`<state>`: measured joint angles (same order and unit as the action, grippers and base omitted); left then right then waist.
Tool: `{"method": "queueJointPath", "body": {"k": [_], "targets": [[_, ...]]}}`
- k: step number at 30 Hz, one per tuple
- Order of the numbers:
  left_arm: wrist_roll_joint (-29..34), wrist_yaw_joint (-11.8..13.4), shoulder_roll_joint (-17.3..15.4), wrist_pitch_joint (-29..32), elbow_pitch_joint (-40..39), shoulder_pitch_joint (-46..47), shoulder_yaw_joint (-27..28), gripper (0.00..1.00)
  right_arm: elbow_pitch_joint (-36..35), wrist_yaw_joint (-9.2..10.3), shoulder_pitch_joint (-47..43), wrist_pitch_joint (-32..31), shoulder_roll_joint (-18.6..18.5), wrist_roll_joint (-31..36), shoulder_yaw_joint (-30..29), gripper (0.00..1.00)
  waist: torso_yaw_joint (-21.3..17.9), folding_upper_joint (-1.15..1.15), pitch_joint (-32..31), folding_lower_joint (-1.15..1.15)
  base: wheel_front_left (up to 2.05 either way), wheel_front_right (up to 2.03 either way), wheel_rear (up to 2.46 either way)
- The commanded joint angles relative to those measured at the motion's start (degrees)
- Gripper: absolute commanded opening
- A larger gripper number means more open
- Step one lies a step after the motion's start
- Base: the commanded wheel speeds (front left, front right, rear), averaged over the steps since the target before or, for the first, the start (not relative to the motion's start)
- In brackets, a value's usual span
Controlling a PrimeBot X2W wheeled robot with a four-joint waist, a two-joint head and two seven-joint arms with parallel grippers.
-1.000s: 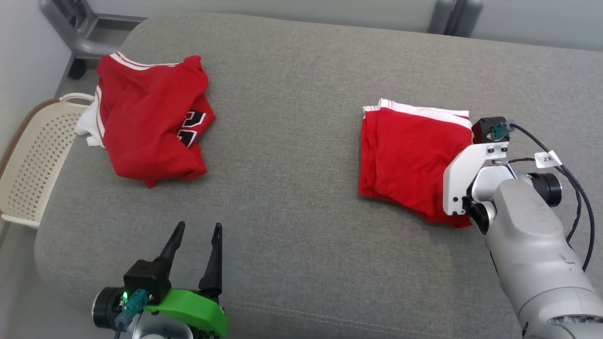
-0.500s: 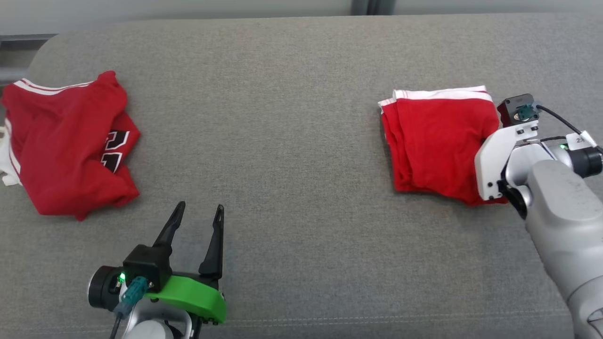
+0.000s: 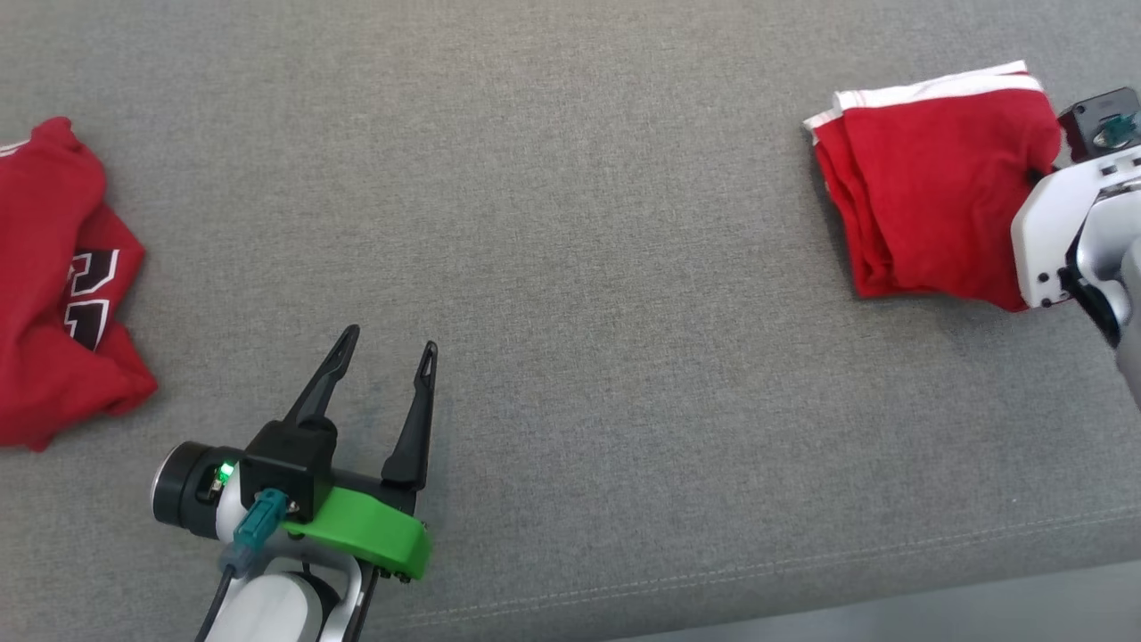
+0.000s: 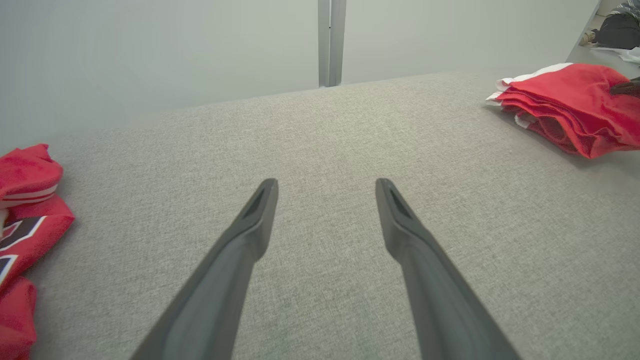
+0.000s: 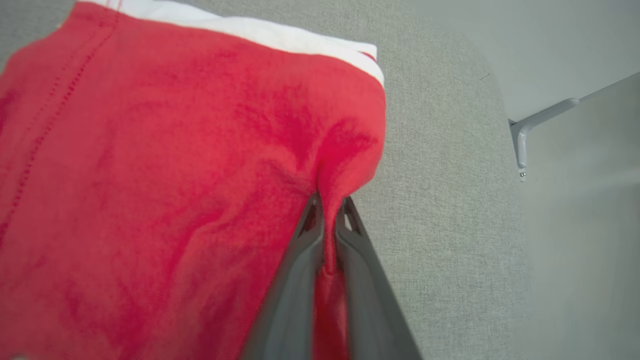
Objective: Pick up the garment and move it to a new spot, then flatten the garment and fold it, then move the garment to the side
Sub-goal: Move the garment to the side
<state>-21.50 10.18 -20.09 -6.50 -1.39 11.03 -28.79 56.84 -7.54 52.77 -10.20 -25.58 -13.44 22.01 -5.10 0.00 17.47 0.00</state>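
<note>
Right jaws tight around garment (image 5: 150,175) ridge

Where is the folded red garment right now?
The folded red garment lies at the head view's upper right, on the grey cushion, its right edge pinched in the right gripper.

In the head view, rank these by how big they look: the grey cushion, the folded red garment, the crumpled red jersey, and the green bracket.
1. grey cushion
2. folded red garment and crumpled red jersey: about alike, and the jersey runs off the frame edge, so unranked
3. green bracket
</note>
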Motion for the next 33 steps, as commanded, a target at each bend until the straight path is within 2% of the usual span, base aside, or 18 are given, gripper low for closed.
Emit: {"method": "queueJointPath", "body": {"k": [1, 11, 20, 24, 25, 26, 27, 33], "targets": [[0.6, -0.1, -0.7, 0.5, -0.8, 1.3, -0.2, 1.00, 0.2, 0.10, 1.5, 0.9, -1.1, 0.3, 0.4, 0.00, -2.0, 0.00, 2.4, 0.00, 0.00, 0.00, 0.00], [2.2, 0.5, -2.5, 3.7, -5.8, 2.4, -1.1, 1.00, 3.6, 0.10, 5.7, 5.1, -5.6, 2.3, 1.2, 0.00, -2.8, 0.00, 5.9, 0.00, 0.00, 0.00, 0.00], [3.0, 0.6, -3.3, 5.2, -8.5, 3.1, -2.2, 1.00, 6.7, 0.10, 9.5, 10.0, -10.1, 7.9, 5.6, 0.00, -0.2, 0.00, 8.7, 0.00, 0.00, 0.00, 0.00], [3.2, 1.0, -3.6, 5.5, -9.2, 2.9, -2.1, 1.00, 8.9, 0.11, 10.9, 11.8, -11.5, 9.6, 4.4, 0.00, 1.0, 0.00, 9.7, 0.00, 0.00, 0.00, 0.00], [3.2, 1.0, -3.7, 5.6, -9.3, 3.0, -2.1, 1.00, 9.5, 0.11, 11.2, 12.0, -11.6, 9.8, 4.0, 0.35, 1.2, 0.00, 9.9, 0.00, 0.00, 0.00, 0.00], [3.3, 1.2, -3.7, 5.6, -9.5, 3.1, -2.0, 1.00, 10.1, 0.11, 11.3, 12.3, -11.7, 10.2, 3.7, 0.98, 1.4, 0.00, 10.3, 0.00, 0.00, 0.00, 0.00], [3.3, 1.2, -3.7, 5.6, -9.5, 3.3, -2.0, 1.00, 10.8, 0.10, 11.3, 12.3, -11.4, 10.5, 3.2, 1.00, 1.6, 0.00, 10.5, 0.00, 0.00, 0.00, 0.00], [3.2, 1.3, -3.1, 4.4, -8.5, 4.0, -1.9, 1.00, 13.3, 0.11, 11.0, 16.0, -10.6, 10.9, -1.4, 1.00, 2.1, 0.00, 9.8, 0.00, 0.00, 0.00, 0.00]]}}
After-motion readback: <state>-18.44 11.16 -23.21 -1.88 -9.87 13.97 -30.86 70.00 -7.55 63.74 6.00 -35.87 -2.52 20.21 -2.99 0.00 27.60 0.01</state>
